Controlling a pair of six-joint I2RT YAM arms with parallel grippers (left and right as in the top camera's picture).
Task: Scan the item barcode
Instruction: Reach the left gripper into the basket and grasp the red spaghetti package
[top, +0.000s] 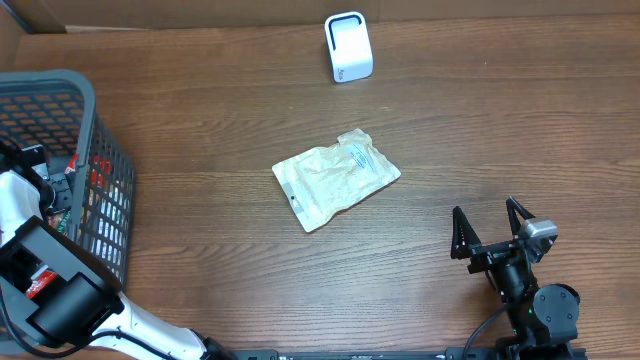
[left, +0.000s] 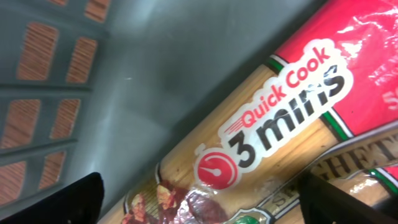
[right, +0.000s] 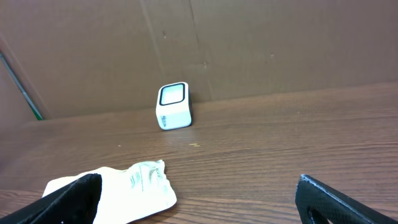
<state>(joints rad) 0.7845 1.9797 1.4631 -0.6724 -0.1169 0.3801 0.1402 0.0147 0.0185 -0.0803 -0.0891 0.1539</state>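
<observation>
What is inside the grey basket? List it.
A quick-cook spaghetti packet lies in the basket, the left end effector open over it. The arm and its mesh wall hide anything else.

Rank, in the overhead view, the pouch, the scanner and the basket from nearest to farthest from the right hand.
1. White pouch: table centre.
2. White scanner: far edge.
3. Grey basket: left edge.

A mock shop checkout on a test bench is shown. A wood-grain table (top: 220, 260) is walled with plain cardboard (right: 261, 43). A white barcode scanner (top: 348, 47) is stood at the back, and a spaghetti packet (left: 267, 124) is kept in a grey shopping basket (top: 105, 170).
</observation>
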